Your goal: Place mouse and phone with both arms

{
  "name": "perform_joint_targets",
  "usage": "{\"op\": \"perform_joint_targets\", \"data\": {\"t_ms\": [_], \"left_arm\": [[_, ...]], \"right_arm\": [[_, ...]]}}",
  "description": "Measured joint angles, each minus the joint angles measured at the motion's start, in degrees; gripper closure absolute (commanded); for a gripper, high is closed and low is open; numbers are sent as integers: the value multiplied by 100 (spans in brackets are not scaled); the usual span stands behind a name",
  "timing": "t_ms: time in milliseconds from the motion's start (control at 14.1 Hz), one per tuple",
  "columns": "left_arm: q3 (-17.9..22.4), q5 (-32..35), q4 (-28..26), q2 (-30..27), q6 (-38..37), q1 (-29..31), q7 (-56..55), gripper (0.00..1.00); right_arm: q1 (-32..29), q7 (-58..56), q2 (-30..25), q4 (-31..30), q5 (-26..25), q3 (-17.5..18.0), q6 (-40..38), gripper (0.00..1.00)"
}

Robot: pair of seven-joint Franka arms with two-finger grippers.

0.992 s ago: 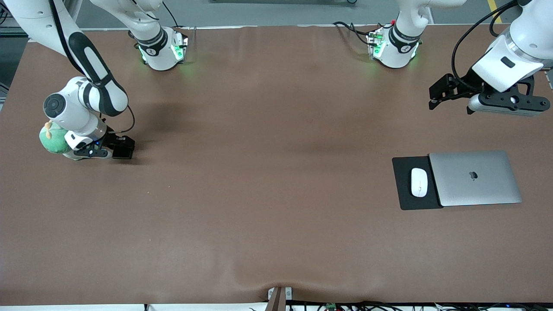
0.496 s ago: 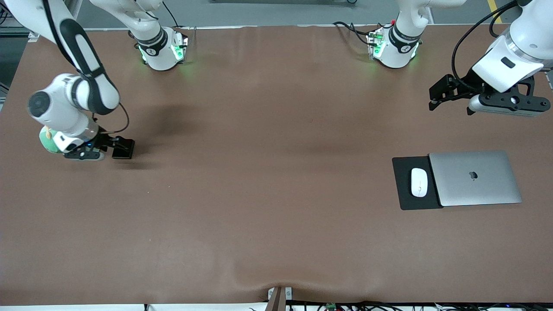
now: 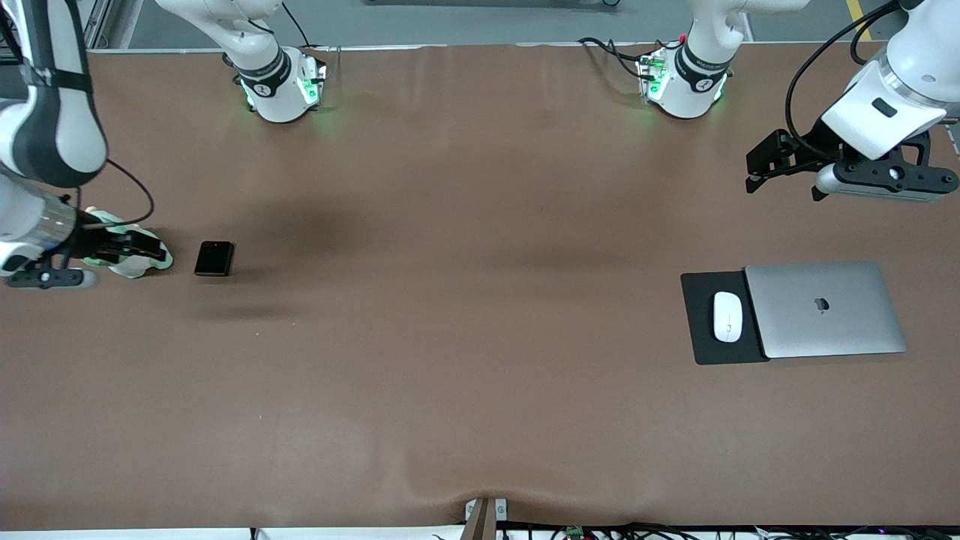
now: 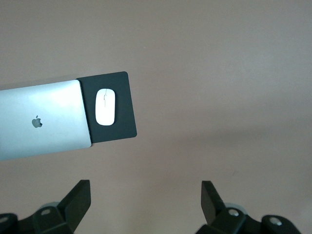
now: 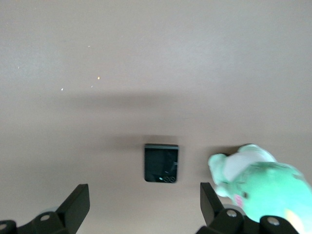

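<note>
My phone is flat, hard and slippery on the desk; I'd pinch its thin sides. The mouse is light and smooth. Both my jaws are wide apart, holding nothing.

Brown table, grey floor

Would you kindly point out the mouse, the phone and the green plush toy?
mouse (image 3: pixel 727 316), front view, middle of its white top.
phone (image 5: pixel 161 163), right wrist view, centre of its glossy face.
green plush toy (image 5: pixel 265 187), right wrist view, its green body.
</note>
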Motion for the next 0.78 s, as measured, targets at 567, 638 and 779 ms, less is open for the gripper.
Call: {"op": "perform_joint_targets", "data": {"t_ms": [567, 638, 779], "left_arm": [[3, 1, 13, 11, 22, 3, 0, 0], [6, 1, 19, 17, 40, 4, 0, 0], [9, 1, 22, 34, 70, 7, 0, 0]], "right_arm": [[48, 0, 22, 2306, -270, 40, -1751, 0], [60, 0, 25, 2595, -270, 43, -2009, 0], [119, 51, 20, 3109, -270, 47, -2404, 0]]}}
